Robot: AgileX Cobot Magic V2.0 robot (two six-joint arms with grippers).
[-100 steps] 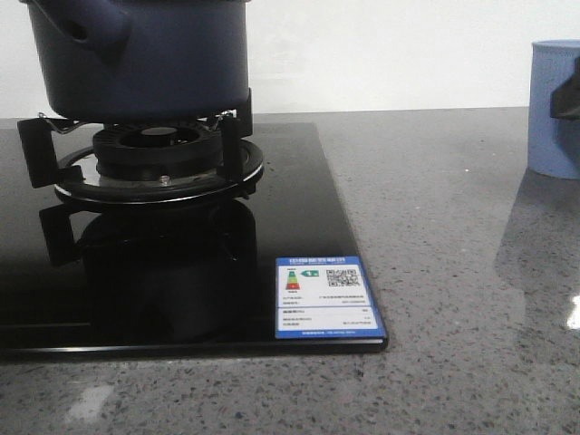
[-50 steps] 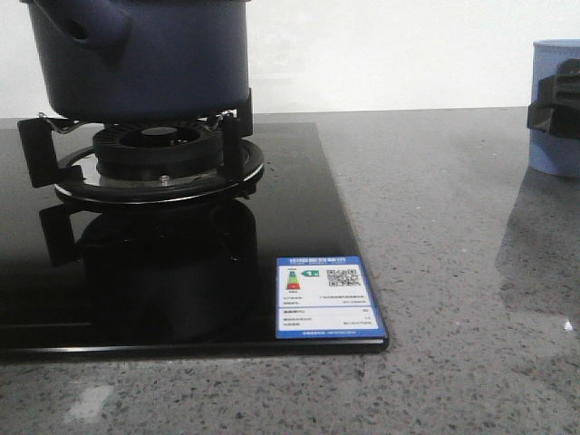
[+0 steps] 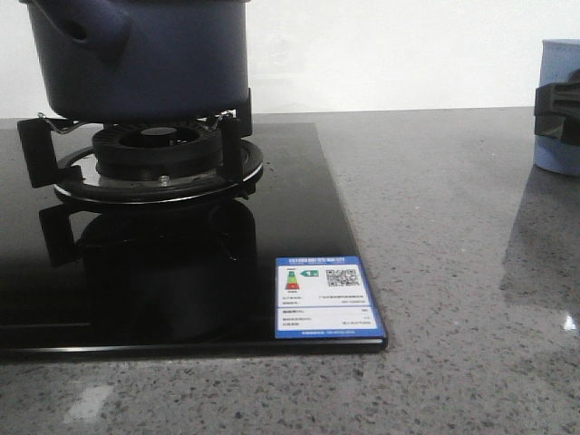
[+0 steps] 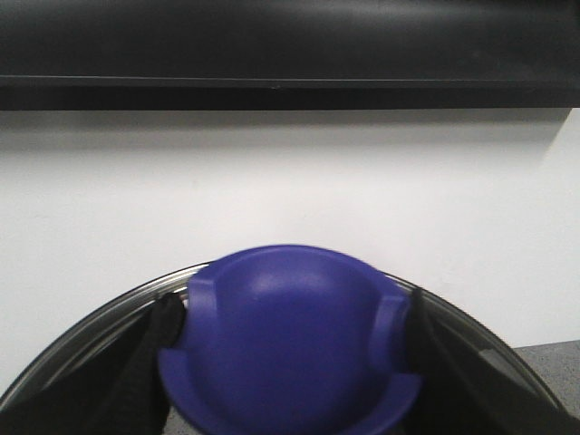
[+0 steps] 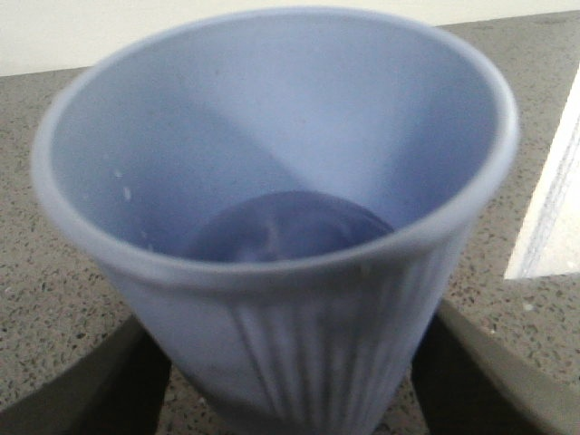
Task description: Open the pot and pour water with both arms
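My left tool (image 4: 290, 349) has its two black fingers (image 4: 161, 335) set one on each side of a single purple-blue knob (image 4: 290, 335), pressed against it, so it is closed on that knob. The knob sits in the middle of one glass lid (image 4: 86, 340), whose curved rim shows to both sides of the fingers (behind it there is only a white wall and a dark band above).

My right tool (image 5: 290, 399) straddles one light blue ribbed cup (image 5: 299, 272): a dark finger (image 5: 136, 381) stands at either side of the cup's lower wall, close against it, though I cannot tell whether they actually grip it. The cup stands upright, and its darker round bottom is visible inside. In the front view this same tool (image 3: 557, 113) appears as a black wedge across the cup (image 3: 562, 63) at the far right edge, on the grey speckled surface (image 3: 453, 227).

The pot (image 3: 145, 59), just one, dark navy with a stubby handle (image 3: 86, 27) toward its left, stands on the black support prongs over one burner (image 3: 159, 154). The burner belongs to a glossy black hob (image 3: 181, 290), well apart from the cup. One blue-and-white label (image 3: 326, 297) lies at the hob's near right corner.
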